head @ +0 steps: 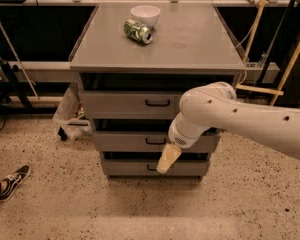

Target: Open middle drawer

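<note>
A grey cabinet [155,54] holds three grey drawers, each with a small black bar handle. The middle drawer [125,142] is shut; its handle [154,141] shows just left of my arm. My white arm reaches in from the right across the cabinet front. My gripper [167,159] has tan fingers that point down and left. It hangs in front of the gap between the middle drawer and the bottom drawer [130,168], just below and right of the middle handle. It covers part of the bottom drawer's handle.
The top drawer [125,104] has its own handle [158,103]. A white bowl [145,14] and a green can [138,31] lying on its side are on the cabinet top. A person's shoe [14,180] is on the floor at left. Wooden poles stand at right.
</note>
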Controlling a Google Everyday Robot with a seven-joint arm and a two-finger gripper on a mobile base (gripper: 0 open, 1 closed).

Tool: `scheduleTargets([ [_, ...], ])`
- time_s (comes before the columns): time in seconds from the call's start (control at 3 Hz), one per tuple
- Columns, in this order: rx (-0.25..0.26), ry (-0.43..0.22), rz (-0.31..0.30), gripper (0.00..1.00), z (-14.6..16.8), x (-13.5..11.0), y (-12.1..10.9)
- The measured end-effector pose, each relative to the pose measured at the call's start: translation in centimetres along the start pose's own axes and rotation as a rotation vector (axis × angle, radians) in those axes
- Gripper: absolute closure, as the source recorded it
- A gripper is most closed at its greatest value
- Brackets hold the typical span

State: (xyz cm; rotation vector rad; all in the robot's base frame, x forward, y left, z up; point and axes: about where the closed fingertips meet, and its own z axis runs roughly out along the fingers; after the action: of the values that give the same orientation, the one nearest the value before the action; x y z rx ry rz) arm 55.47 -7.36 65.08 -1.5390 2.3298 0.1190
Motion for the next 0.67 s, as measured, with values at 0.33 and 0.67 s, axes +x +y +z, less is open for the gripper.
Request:
scheduleTargets([
  [0.33,0.038,-0.028,0.005,0.0,0.9,0.9,-1.1],
  [0.67,0.191,-0.059,0.01,0.0,2.0,3.1,-5.8],
])
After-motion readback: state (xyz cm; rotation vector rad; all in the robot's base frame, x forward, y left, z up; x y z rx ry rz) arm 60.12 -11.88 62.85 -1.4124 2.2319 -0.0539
